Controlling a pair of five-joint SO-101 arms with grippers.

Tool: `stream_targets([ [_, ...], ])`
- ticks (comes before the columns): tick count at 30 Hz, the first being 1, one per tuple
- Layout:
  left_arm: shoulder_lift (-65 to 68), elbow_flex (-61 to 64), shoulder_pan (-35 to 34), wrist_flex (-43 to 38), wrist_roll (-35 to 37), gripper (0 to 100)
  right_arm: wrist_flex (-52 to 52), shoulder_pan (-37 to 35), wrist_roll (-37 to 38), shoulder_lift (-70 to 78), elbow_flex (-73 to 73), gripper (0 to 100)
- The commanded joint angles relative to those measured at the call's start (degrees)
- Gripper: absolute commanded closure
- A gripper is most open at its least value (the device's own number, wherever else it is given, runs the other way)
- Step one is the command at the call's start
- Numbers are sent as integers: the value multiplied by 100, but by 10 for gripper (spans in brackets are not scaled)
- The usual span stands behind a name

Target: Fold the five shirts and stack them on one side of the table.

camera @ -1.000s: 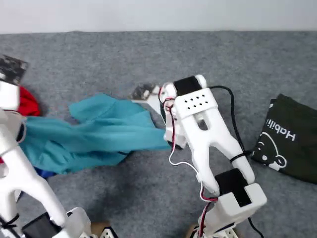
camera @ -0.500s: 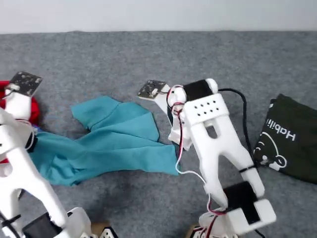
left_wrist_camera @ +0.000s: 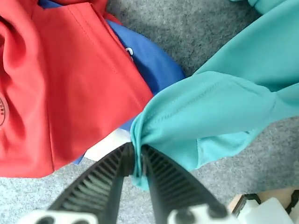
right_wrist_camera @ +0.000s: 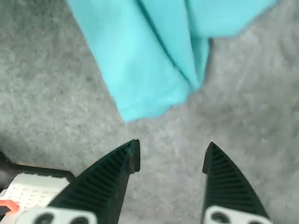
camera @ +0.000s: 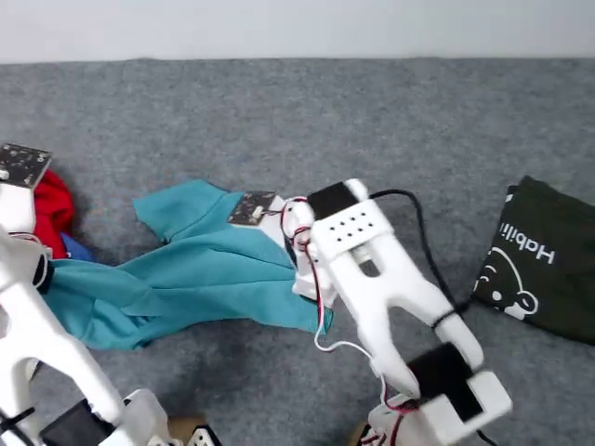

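On grey carpet (camera: pixel 279 111), left gripper (left_wrist_camera: pixel 135 161) pinches the teal shirt (left_wrist_camera: pixel 219 93), right gripper (right_wrist_camera: pixel 170 161) gapes; dark shirt (camera: pixel 558 288) bears white lettering (camera: pixel 532 246).

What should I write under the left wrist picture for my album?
Left gripper pinching a fold of the teal shirt beside the red shirt and blue shirt.

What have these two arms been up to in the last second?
The right gripper opened near one end of the teal shirt. The left gripper kept its pinch on the shirt's other end. The dark green shirt stayed put.
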Motion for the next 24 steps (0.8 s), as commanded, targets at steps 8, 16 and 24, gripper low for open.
stream_targets([
  [8, -202, -22, -35, -18, 79, 995, -171, -365, 18, 1270, -1284, 772],
  [16, -202, 84, -26, -18, 79, 995, -154, -356, -158, 1974, -1829, 772],
  [24, -202, 251, -18, -44, 79, 995, 435, -479, -352, 2097, -1925, 775],
])
